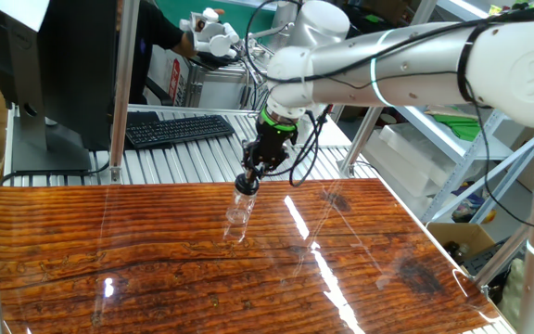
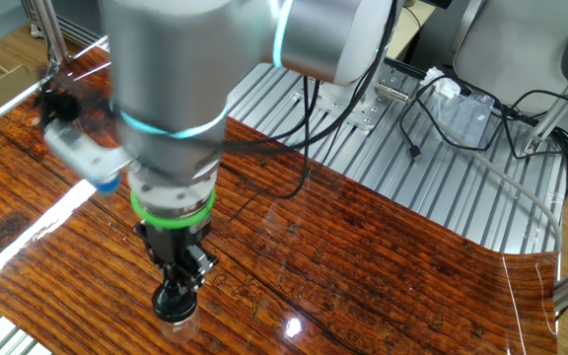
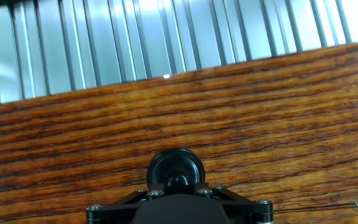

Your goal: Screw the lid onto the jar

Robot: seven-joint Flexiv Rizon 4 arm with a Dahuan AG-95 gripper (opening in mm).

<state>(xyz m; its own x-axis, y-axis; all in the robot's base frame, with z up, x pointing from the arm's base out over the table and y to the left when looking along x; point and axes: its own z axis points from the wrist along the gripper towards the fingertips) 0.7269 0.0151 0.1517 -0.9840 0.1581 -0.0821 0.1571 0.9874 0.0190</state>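
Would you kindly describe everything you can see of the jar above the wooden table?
The jar is a small, slim vessel of clear material, plastic or glass; the wood grain shows through it. It is held upright above the glossy wooden table, towards the edge near the metal slats. The gripper points straight down onto its top, where the black lid sits. In the other fixed view its black lid and some of its clear body show below the fingers. It looks empty, though that is hard to confirm.

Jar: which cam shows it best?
One fixed view: the clear jar is held upright above the wooden table, full height visible under the gripper. The other fixed view catches only its top at the frame's bottom edge. In the hand view the black lid hides it.
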